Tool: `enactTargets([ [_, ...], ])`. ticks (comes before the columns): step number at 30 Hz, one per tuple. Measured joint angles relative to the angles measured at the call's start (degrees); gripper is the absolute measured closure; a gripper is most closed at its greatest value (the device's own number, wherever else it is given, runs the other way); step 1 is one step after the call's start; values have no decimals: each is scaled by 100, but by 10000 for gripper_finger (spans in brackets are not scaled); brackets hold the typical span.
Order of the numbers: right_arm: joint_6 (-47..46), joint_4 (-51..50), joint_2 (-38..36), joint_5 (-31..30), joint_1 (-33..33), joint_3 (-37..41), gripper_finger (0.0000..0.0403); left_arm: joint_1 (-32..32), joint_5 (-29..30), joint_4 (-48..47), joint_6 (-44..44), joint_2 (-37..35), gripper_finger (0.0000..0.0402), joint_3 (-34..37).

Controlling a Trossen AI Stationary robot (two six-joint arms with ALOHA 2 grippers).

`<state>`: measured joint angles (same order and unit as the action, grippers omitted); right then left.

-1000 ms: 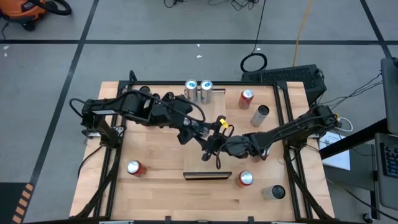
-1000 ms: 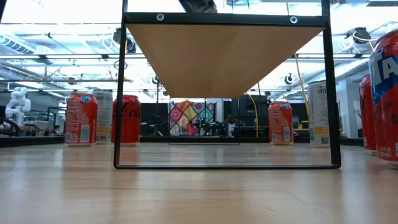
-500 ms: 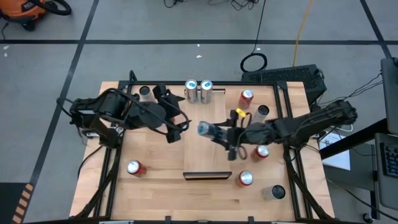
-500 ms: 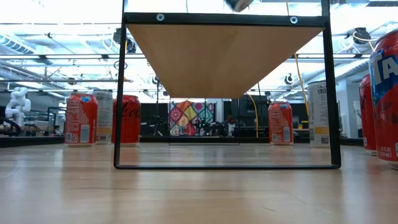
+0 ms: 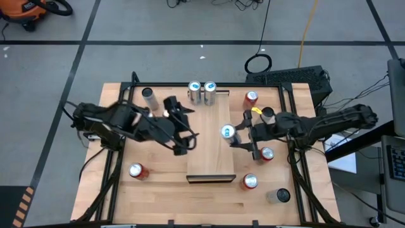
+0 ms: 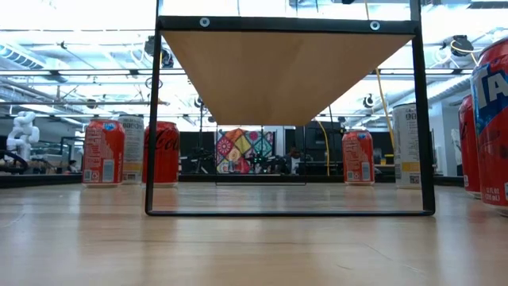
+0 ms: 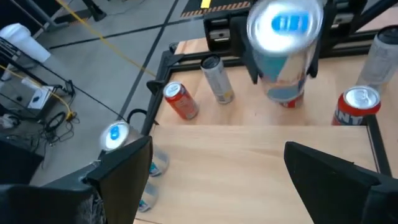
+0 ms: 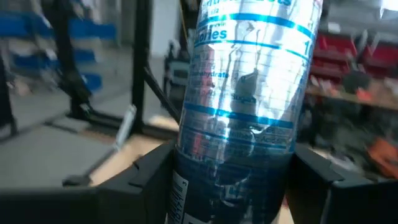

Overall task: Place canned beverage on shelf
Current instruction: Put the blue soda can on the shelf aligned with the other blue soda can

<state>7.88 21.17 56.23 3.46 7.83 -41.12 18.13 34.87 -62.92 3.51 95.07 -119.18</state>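
Even, bright light falls from above in the high view, casting only soft shadows on the worktop (image 5: 158, 183). In the low view, ceiling lights glare white behind the shelf (image 6: 286, 71), whose underside sits in shade. The left wrist view smears the blue-topped can (image 7: 286, 46) with motion blur, and the right wrist view's background is soft and unfocused.

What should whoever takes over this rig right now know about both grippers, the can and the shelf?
Right gripper: shut on the blue-top can, upright over the shelf's right edge.
Left gripper: open, empty, just off the shelf's left edge.
Done: can picked up and carried over the shelf.
Left: lower the can onto the panel, release it and move clear. It does not touch the shelf yet.
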Motion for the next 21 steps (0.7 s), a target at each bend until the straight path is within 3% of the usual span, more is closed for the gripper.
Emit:
enactTargets([
  [9, -124, 1651, 175, 994, -302, 595, 188, -4, -26, 2721, -292, 2, 36, 1848],
  [18, -120, 2305, 428, 1228, -375, 594, 188, -49, -48, 5651, -230, -26, 36, 3708],
  [21, -122, 2426, 515, 1231, -375, 592, 188, -94, -345, 6609, -191, -31, 36, 4134],
])
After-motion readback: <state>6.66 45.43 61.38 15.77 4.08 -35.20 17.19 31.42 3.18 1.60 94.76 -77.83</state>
